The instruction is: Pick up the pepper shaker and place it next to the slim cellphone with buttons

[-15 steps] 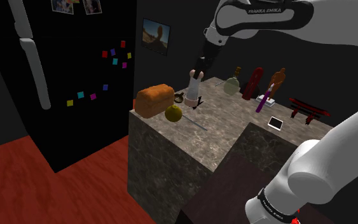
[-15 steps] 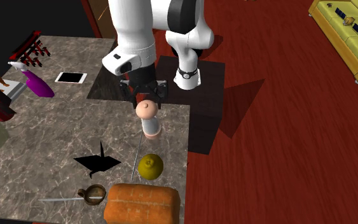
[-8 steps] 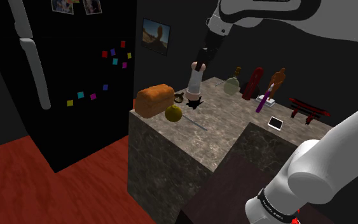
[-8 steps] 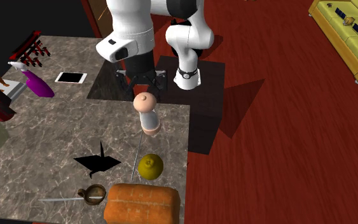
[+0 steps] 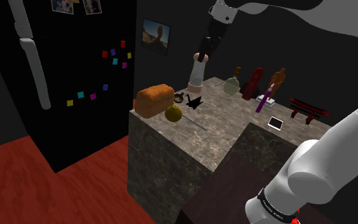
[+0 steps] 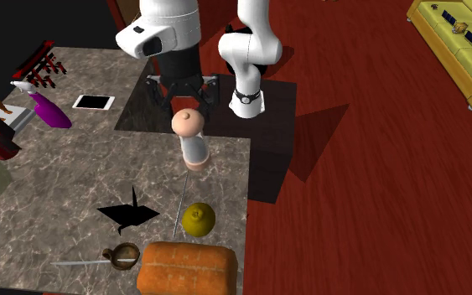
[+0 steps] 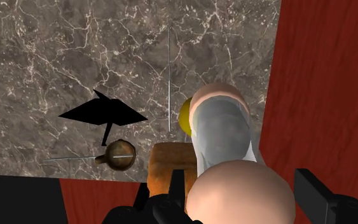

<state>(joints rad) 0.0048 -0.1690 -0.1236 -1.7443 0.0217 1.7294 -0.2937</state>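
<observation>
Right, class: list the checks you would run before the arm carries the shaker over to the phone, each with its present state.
1. The gripper clasps the shaker: ok.
2. The shaker hangs clear of the counter: ok.
3. The phone lies flat and in sight: ok.
4. Bare counter beside the phone: ok.
5. Buttons on the phone: cannot tell.

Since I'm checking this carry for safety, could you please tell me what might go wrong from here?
The fingers clasp the shaker only at its rounded top, so it might slip or swing above the counter. The purple bottle sits close to the phone, so setting down there could knock it.
</observation>
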